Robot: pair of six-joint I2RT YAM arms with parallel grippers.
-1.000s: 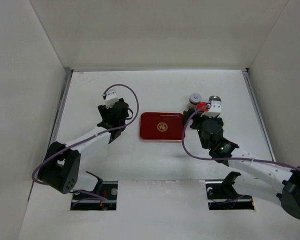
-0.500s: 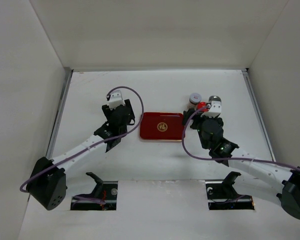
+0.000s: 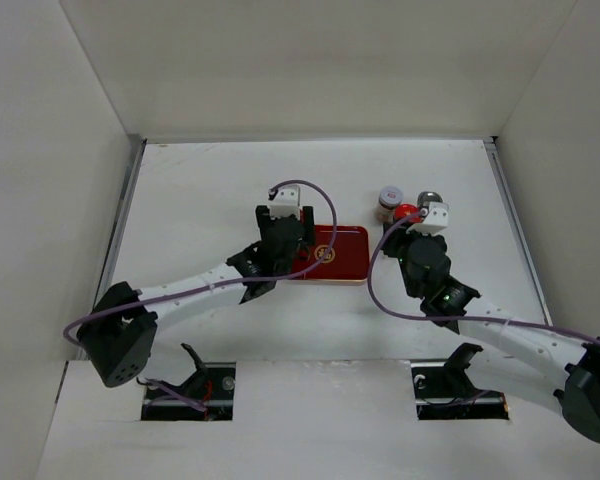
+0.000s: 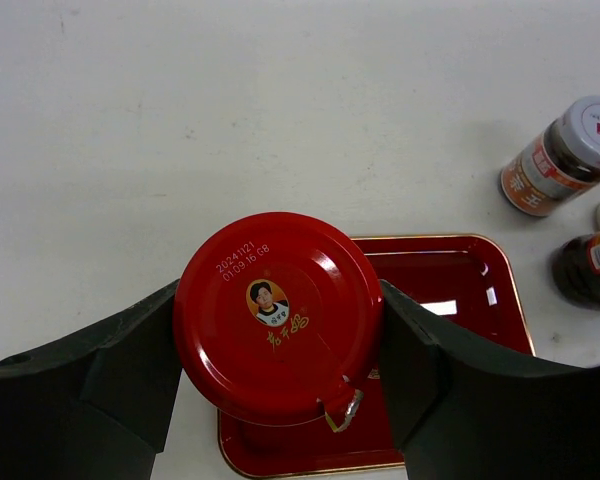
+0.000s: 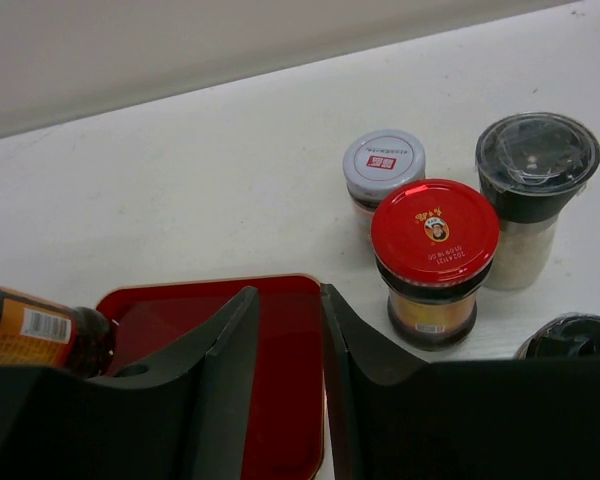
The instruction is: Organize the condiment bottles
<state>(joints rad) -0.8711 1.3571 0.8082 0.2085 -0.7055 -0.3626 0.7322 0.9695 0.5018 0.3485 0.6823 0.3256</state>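
Note:
My left gripper (image 3: 288,243) (image 4: 280,302) is shut on a red-capped amber bottle (image 4: 278,315), a finger on each side of the cap. It holds the bottle over the left end of the red tray (image 3: 348,256) (image 4: 460,290). That bottle's orange label shows in the right wrist view (image 5: 35,335). My right gripper (image 3: 412,236) (image 5: 288,295) is empty, its jaws a narrow gap apart, at the tray's right edge (image 5: 180,310). Behind it stand a second red-capped bottle (image 3: 405,212) (image 5: 435,250), a pale-capped bottle (image 3: 389,196) (image 5: 383,165) and a dark-topped white bottle (image 3: 429,199) (image 5: 535,190).
Another dark-topped bottle (image 5: 570,335) shows partly at the right gripper's right side. White walls enclose the table on the left, back and right. The bottle group stands close together just off the tray's far right corner.
My left arm has swung right with the red-capped bottle, from the table's left part to over the tray's left end. My right arm has barely moved.

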